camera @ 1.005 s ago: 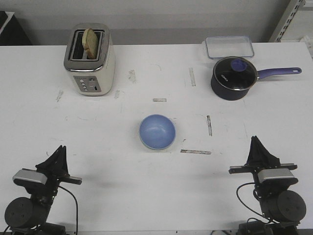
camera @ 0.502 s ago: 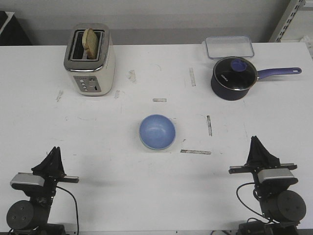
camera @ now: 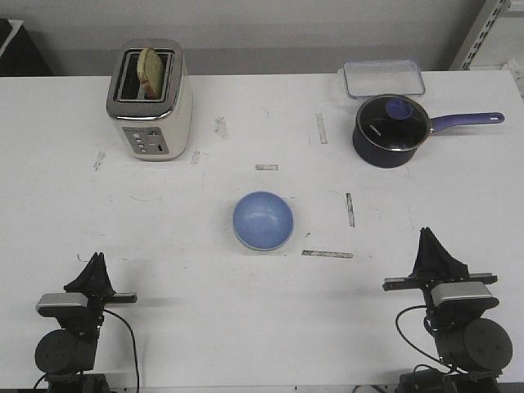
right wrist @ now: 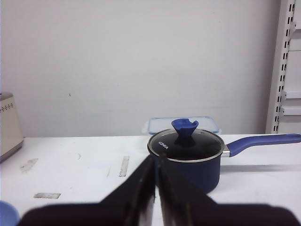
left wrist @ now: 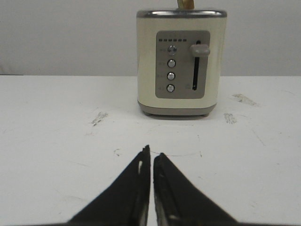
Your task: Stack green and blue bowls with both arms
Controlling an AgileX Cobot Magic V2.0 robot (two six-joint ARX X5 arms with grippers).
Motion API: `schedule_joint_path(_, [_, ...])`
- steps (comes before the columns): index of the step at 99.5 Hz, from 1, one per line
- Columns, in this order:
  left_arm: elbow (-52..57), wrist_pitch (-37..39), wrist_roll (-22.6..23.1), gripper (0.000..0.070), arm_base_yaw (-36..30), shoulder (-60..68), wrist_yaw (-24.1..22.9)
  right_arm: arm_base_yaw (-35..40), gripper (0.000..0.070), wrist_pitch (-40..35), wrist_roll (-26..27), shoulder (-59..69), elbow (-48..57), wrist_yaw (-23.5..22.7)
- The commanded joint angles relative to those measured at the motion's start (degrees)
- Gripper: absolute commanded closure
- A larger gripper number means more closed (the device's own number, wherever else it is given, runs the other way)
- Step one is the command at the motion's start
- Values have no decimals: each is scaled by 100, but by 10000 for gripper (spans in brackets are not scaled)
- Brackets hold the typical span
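Observation:
The blue bowl [camera: 263, 219] sits upright at the middle of the table. A thin pale green edge shows under its near rim, so it looks nested in the green bowl [camera: 244, 243], most of which is hidden. A sliver of blue bowl [right wrist: 6, 214] shows in the right wrist view. My left gripper [camera: 96, 259] is shut and empty at the near left, well away from the bowls; in the left wrist view it [left wrist: 150, 154] points toward the toaster. My right gripper [camera: 426, 235] is shut and empty at the near right; in the right wrist view it [right wrist: 155, 160] points toward the saucepan.
A cream toaster [camera: 150, 102] with bread in it stands at the far left, also in the left wrist view [left wrist: 180, 63]. A dark saucepan [camera: 391, 131] with a purple handle and a clear lidded container [camera: 383, 78] stand at the far right. Tape strips mark the table.
My left arm has drawn back toward the near edge and settled lower, its gripper still shut. The right arm and the bowls have not moved.

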Motion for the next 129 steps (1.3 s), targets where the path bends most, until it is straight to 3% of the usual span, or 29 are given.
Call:
schedule_joint_path(1, [-122,35,50,699,7,-26,-4,13,697,63,-26,-9,55,-2])
schedule_joint_path(105, [-120,83,46,699,7,-26,-26,-111,697,42,-33,-28,55,-7])
schedule_joint_path(119, [-120,83,46,699,7,-26,-26,-599,697,-22,-151,-42,-68,-629])
schedule_joint_path(129, [-120,83,48,699,7,-26,-26,-809,697,79,-181,-61,-415,-734])
